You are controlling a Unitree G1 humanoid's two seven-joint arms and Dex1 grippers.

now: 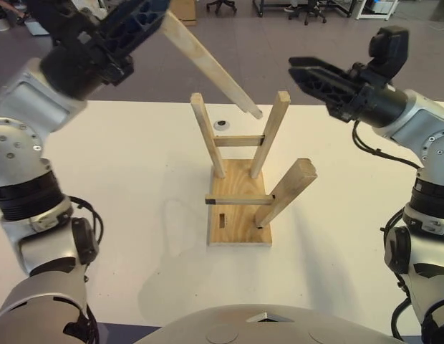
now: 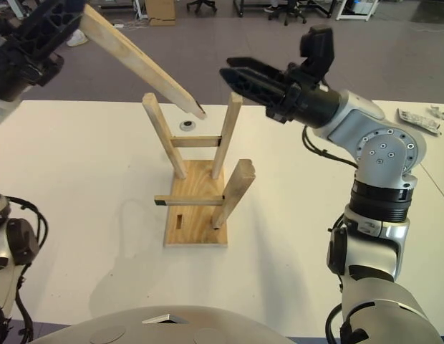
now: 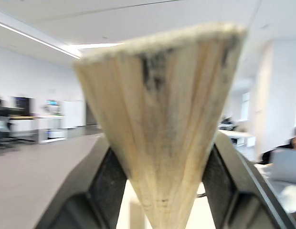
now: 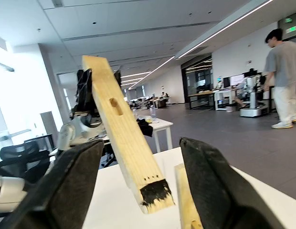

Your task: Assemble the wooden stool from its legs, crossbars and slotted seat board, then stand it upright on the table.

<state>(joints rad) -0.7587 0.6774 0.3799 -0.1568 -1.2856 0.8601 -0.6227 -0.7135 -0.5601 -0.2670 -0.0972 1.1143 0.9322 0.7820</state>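
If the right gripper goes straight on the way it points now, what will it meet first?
Likely the dark end of the loose leg in the left gripper, seen between the open jaws of the right gripper. A standing leg is close; depth is unclear.

Left gripper [image 1: 152, 16] clamped, right gripper [image 1: 295, 69] spread

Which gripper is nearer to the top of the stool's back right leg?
Right. The right gripper hangs open just right of the back right leg, near its top; the left gripper is raised far to its left, shut on the loose leg.
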